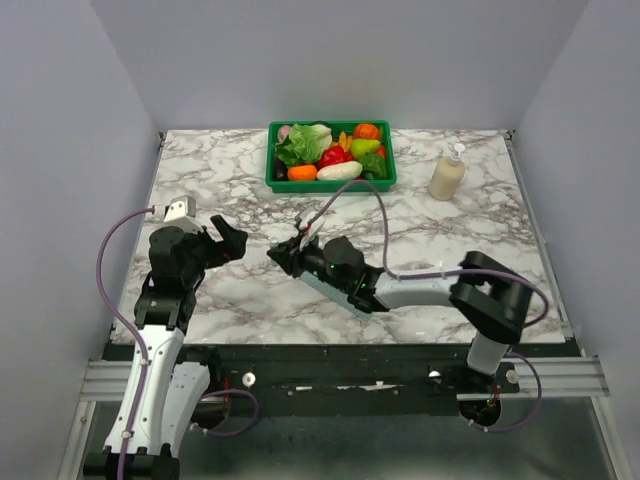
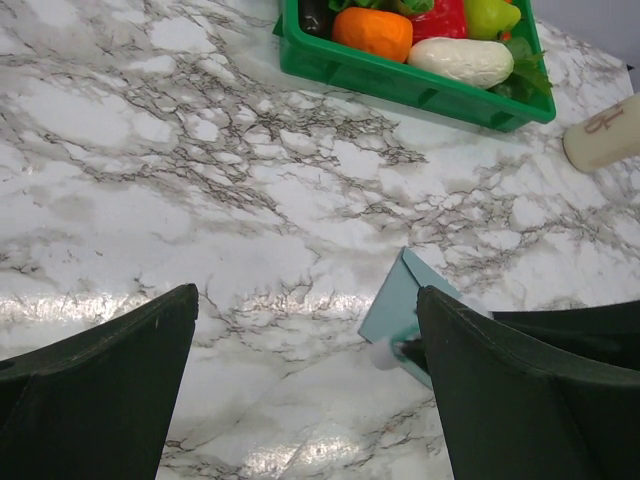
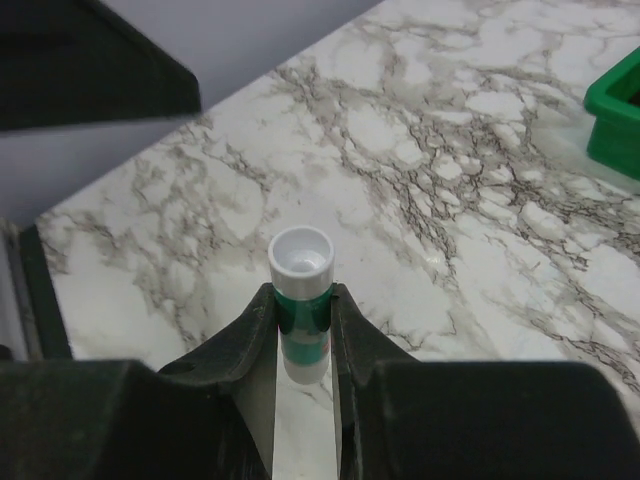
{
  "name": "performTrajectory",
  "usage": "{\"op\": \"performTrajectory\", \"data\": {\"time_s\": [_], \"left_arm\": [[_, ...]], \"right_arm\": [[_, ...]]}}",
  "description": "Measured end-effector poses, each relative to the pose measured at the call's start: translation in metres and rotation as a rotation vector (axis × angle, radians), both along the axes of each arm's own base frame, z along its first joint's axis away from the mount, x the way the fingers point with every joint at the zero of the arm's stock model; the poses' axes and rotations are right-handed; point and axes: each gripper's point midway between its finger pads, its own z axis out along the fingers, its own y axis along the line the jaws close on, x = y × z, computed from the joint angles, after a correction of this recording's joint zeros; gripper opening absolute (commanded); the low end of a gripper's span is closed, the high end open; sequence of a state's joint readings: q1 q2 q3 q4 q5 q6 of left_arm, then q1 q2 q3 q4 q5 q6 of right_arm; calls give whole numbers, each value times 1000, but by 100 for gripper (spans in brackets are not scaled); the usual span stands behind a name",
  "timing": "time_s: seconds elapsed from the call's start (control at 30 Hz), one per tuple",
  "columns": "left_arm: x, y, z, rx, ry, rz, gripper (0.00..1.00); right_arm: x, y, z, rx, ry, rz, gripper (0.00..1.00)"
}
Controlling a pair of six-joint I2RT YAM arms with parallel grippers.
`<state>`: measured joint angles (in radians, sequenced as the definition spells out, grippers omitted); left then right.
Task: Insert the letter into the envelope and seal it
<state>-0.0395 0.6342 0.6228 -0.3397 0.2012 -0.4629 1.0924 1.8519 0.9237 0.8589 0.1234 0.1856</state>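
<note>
1. The envelope (image 1: 328, 292) lies flat on the marble table (image 1: 480, 250), low and centre in the top view. It is mostly covered by the right arm, so only a teal strip shows. In the left wrist view one pointed teal corner (image 2: 400, 300) shows at lower right of centre.
2. The right gripper (image 1: 290, 255) sits over the envelope's left end, with the fingers (image 3: 255, 330) pinching a glue stick (image 3: 300, 290). The stick has a green body and an open white end facing the wrist camera. It stands between the two dark fingers at lower centre of the right wrist view. The left wrist view shows the same stick (image 2: 393, 352) just at the envelope's near edge (whether it touches the paper I cannot tell).
3. The left gripper (image 1: 226, 240) is at left of centre in the top view, apart from the envelope. Its fingers (image 2: 110, 380) are spread wide with nothing between them, and mostly bare marble shows in the gap (image 2: 308, 295).
4. Farther back, at upper centre of the top view, a green crate (image 1: 275, 180) holds toy vegetables: lettuce, an orange piece, a white one and red and green peppers.
5. A cream pump bottle (image 1: 447, 173) stands to the right of the crate, well apart from the envelope. The left wrist view catches it at the right edge (image 2: 605, 135).
</note>
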Motion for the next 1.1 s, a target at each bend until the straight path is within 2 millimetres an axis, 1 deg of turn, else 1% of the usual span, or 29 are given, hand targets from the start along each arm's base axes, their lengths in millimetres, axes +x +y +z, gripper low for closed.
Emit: {"op": "performTrajectory", "data": {"time_s": [0.1,0.17,0.2,0.23,0.3,0.33,0.43,0.53,0.57,0.63,0.67,0.73,0.8,0.83,0.87,0.9,0.97,1.03,1.1], "left_arm": [[0,2,-1,-17,20,23,99],[0,3,-2,-21,46,39,99],[-1,5,-1,-19,55,47,99],[-1,6,0,-17,59,52,99],[-3,8,4,-11,67,66,99],[-4,10,7,-7,67,72,99],[-6,13,13,7,86,87,99],[-7,14,13,18,111,87,99],[-8,14,12,20,118,86,99],[-9,14,6,22,146,85,99],[-10,13,4,22,157,82,99],[-11,13,4,19,158,77,99],[-12,11,6,14,153,68,99],[-13,10,7,12,149,63,99],[-14,9,8,10,147,60,99],[-15,9,9,9,143,57,99],[-16,9,9,8,141,55,99],[-18,9,9,8,144,54,99],[-20,8,8,7,147,52,99]], "right_arm": [[-9,-18,52,57,32,-15,1],[-18,-34,74,67,65,-22,1],[-19,-44,82,63,86,-27,1],[-23,-52,83,45,118,-19,1],[-28,-72,79,-5,191,-3,1],[-25,-85,72,-38,239,-13,1],[-7,-134,42,-155,382,-97,2],[13,-189,13,-281,502,-245,2],[18,-204,7,-319,529,-286,2],[29,-225,2,-379,562,-348,2],[36,-231,5,-407,567,-369,1],[56,-238,-9,-453,604,-409,1],[73,-240,-29,-501,642,-438,1],[79,-242,-42,-528,666,-453,1],[81,-246,-61,-564,699,-467,1],[80,-249,-76,-597,731,-475,1],[75,-254,-100,-648,784,-485,1],[73,-256,-116,-673,817,-497,1],[73,-256,-122,-677,832,-506,5]]}}
